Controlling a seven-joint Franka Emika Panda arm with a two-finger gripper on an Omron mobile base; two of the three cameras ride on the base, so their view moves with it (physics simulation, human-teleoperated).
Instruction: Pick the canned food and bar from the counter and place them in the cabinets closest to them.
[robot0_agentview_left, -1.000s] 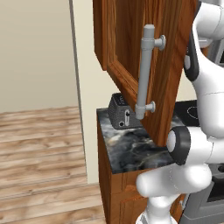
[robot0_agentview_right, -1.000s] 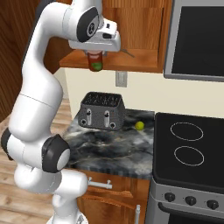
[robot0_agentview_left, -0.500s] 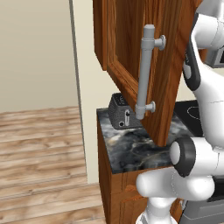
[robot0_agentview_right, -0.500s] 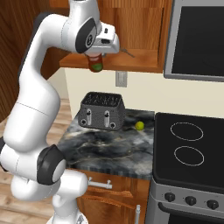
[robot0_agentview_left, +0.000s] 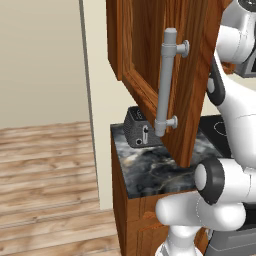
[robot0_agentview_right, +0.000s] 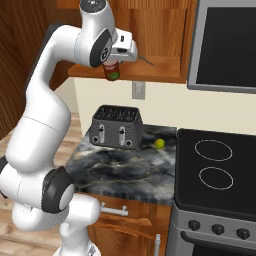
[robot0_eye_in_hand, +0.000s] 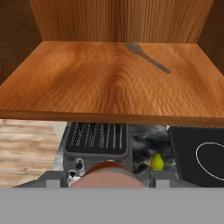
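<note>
The canned food (robot0_agentview_right: 112, 70), a short orange-red cylinder, hangs just in front of the open cabinet's bottom shelf (robot0_agentview_right: 155, 64), with my gripper (robot0_agentview_right: 113, 64) shut on it. In the hand view the can's pale top (robot0_eye_in_hand: 108, 174) sits between my fingertips, a little below the front edge of the wooden shelf (robot0_eye_in_hand: 109, 78). The cabinet door (robot0_agentview_left: 150, 60) stands swung open, its grey bar handle (robot0_agentview_left: 165, 82) facing outward. Below lies the dark marbled counter (robot0_agentview_right: 120, 170). The bar is out of view.
A spoon (robot0_eye_in_hand: 146, 56) lies at the back right of the shelf. A dark toaster (robot0_agentview_right: 118, 126) stands on the counter beneath the can, with a small green fruit (robot0_agentview_right: 159, 143) to its right. The black stove top (robot0_agentview_right: 220, 165) adjoins the counter on the right.
The arm has sunk lower and its elbow has shifted, while the gripper with the can has edged slightly to the right toward the shelf.
</note>
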